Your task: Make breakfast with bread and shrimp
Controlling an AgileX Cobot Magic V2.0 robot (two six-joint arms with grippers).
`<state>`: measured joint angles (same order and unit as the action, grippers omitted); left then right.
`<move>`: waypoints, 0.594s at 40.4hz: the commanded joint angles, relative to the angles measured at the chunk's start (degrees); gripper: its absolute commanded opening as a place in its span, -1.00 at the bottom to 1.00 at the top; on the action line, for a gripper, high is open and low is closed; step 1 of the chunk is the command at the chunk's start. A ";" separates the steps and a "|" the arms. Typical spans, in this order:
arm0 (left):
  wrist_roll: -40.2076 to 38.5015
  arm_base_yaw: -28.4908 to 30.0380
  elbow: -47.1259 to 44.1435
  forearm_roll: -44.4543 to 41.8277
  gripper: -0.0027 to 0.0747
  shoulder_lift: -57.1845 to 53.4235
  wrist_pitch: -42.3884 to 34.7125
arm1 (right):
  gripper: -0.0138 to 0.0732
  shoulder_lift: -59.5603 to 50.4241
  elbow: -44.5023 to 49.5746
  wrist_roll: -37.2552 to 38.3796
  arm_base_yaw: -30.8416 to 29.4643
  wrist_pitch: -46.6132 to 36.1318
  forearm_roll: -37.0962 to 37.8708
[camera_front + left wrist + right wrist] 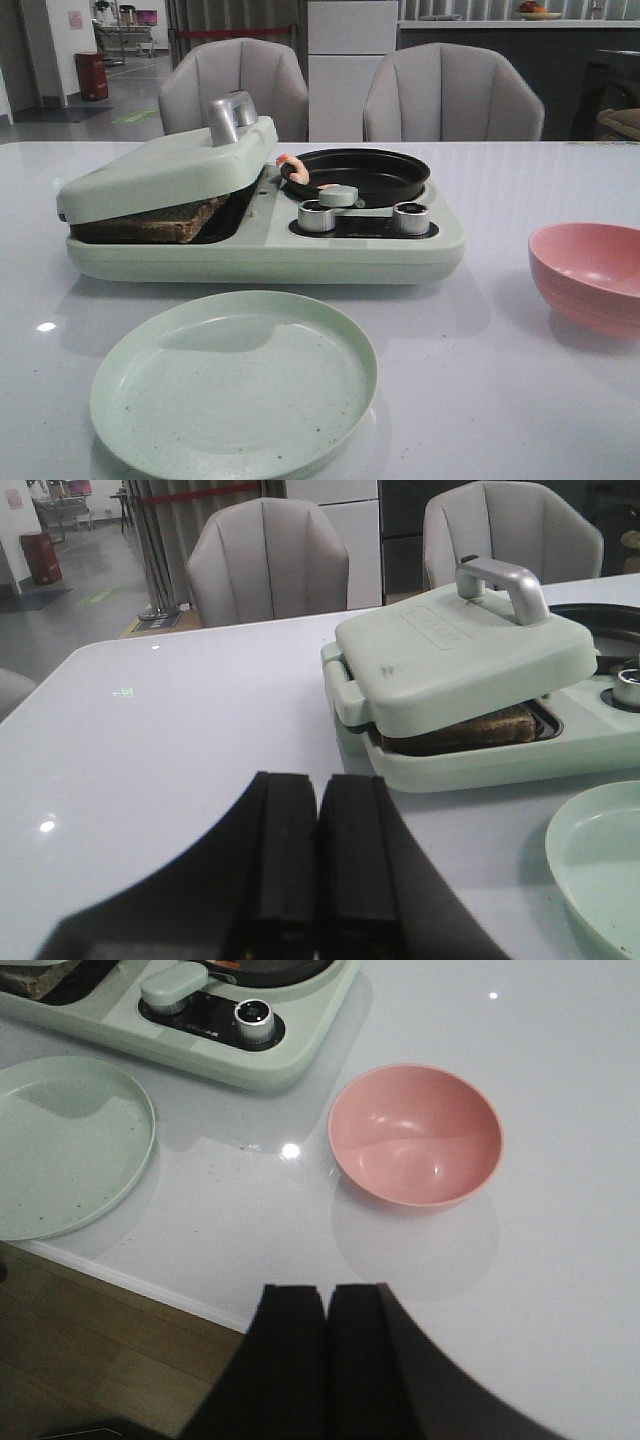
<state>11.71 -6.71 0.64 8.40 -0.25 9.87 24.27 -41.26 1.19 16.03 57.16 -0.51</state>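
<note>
The bread [165, 222] lies inside the pale green breakfast maker [260, 245], under its half-lowered lid [170, 165]; only its dark brown crust edge [465, 728] shows. The small pinkish-orange shrimp [293, 166] rests on the near-left rim of the black pan [360, 172]. My left gripper [318, 785] is shut and empty, hovering over bare table to the left of the appliance. My right gripper [326, 1295] is shut and empty, near the table's front edge, short of the pink bowl [415, 1135]. Neither gripper appears in the front view.
A pale green plate [235, 385] lies in front of the appliance. The pink bowl [590, 272] stands to the right. Two silver knobs [318, 215] and a green slider sit on the appliance's front panel. Two grey chairs [235, 85] stand behind the table.
</note>
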 commanded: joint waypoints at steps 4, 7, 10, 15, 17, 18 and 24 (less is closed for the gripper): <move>-0.11 0.08 -2.56 4.20 -0.67 -1.06 -8.13 | -0.61 0.46 -1.51 -0.33 0.09 -4.03 0.19; -0.11 0.08 -2.50 4.20 -0.67 -0.95 -7.57 | -0.61 0.46 -1.51 -0.33 0.09 -4.02 0.19; -0.11 0.08 -2.50 3.58 -0.67 -0.95 -7.57 | -0.61 0.46 -1.51 -0.33 0.09 -3.96 0.19; -0.11 0.08 -2.50 3.49 -0.67 -0.95 -7.57 | -0.61 0.46 -1.51 -0.33 0.09 -3.96 0.19; -0.11 0.08 -2.50 3.33 -0.67 -0.95 -7.73 | -0.61 0.46 -1.51 -0.33 0.09 -3.96 0.19; -0.11 0.08 -2.50 3.05 -0.67 -1.10 -7.73 | -0.61 0.46 -1.51 -0.33 0.09 -3.96 0.19; -6.08 1.60 -2.50 -3.01 -0.67 -1.10 -8.26 | -0.61 0.46 -1.51 -0.33 0.09 -3.96 0.19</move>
<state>9.78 -5.98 -0.13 8.21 -0.25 7.03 24.27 -41.26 1.15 16.03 57.24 -0.51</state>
